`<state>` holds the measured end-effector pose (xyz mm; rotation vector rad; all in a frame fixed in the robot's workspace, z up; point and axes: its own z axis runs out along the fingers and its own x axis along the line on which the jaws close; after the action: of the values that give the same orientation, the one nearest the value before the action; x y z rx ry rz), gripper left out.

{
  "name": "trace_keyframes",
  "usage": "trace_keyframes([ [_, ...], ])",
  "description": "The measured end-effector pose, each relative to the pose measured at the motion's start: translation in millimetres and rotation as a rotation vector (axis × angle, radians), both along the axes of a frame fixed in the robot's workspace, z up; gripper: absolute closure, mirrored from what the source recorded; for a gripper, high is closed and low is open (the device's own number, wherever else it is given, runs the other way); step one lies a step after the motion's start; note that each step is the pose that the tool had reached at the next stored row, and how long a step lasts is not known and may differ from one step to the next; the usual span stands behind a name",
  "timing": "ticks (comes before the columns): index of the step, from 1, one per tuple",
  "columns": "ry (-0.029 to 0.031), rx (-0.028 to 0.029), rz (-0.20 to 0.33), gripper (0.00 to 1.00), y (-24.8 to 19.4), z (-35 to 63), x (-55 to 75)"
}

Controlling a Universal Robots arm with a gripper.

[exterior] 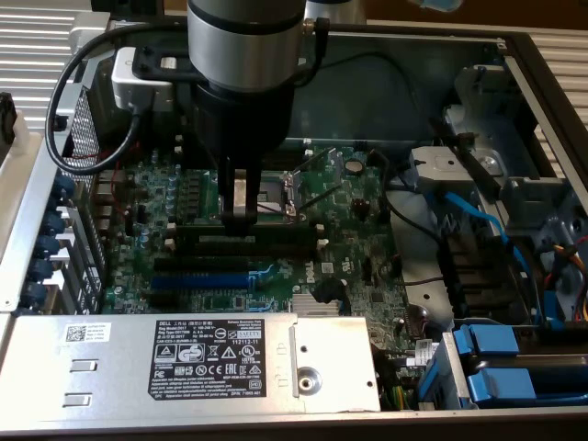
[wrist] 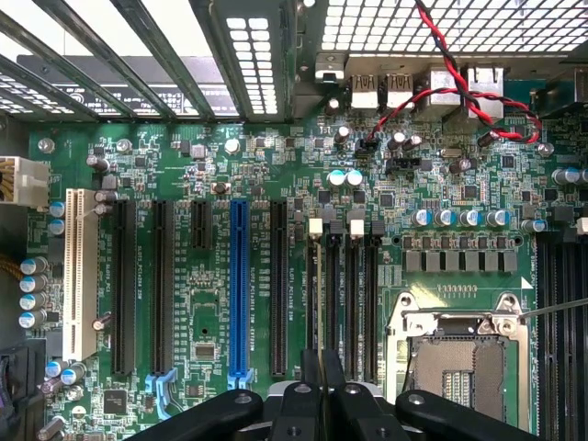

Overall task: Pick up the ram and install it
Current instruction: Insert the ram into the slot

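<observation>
Exterior view, tool (exterior: 241, 219) pinching thin dark-green ram (exterior: 276, 226)

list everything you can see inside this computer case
ram: one, dark green, in the gripper, at the black slots
motherboard: one, green, case floor
blue slot: one, blue, mid-board
white slot: one, white, outermost of the slot row
processor socket: one, silver, beside the black slots
power supply: one, grey, exterior view's lower left
blue cables: a few, blue, exterior view's right
gripper: one, black, shut on the ram
</observation>
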<state>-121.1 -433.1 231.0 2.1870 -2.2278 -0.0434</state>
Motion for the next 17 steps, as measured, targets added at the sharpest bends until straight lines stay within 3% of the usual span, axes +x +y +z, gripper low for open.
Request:
trace_keyframes([
  [10, 0.0, 0.0001, 0.0, 0.87, 0.0, 0.0, 0.0],
  [13, 0.0, 0.0, 0.0, 0.67, 0.0, 0.0, 0.0],
  [17, 0.0, 0.0, 0.0, 0.67, 0.0, 0.0, 0.0],
])
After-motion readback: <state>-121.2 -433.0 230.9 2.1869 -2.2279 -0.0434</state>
